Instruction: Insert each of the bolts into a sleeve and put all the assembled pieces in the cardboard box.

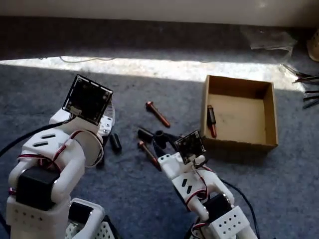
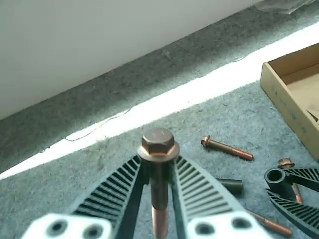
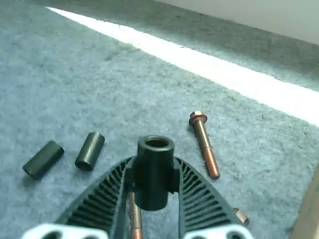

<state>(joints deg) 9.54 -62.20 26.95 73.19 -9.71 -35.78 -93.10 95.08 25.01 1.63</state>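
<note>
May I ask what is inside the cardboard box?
One bolt pushed into a dark sleeve lies beside a side wall of the cardboard box. The sleeve covers the bolt's other end.

No legible text, labels, numbers or signs anywhere.

"Where's the high camera?"

"Fixed up behind the two arms [image 1: 50, 164], looking down on the surface [image 1: 129, 199]. The cardboard box [image 1: 239, 79] lies just past them."

"And the wrist ones?"

"Each sits close behind its own hand. The left hand [image 2: 158, 164] camera looks along its held bolt [image 2: 158, 149] towards the wall [image 2: 75, 40], with the box well off. The right hand [image 3: 153, 164] camera, over its sleeve [image 3: 154, 174], is just beside the box. All three share the loose bolt [image 1: 157, 114] near the box."
</note>
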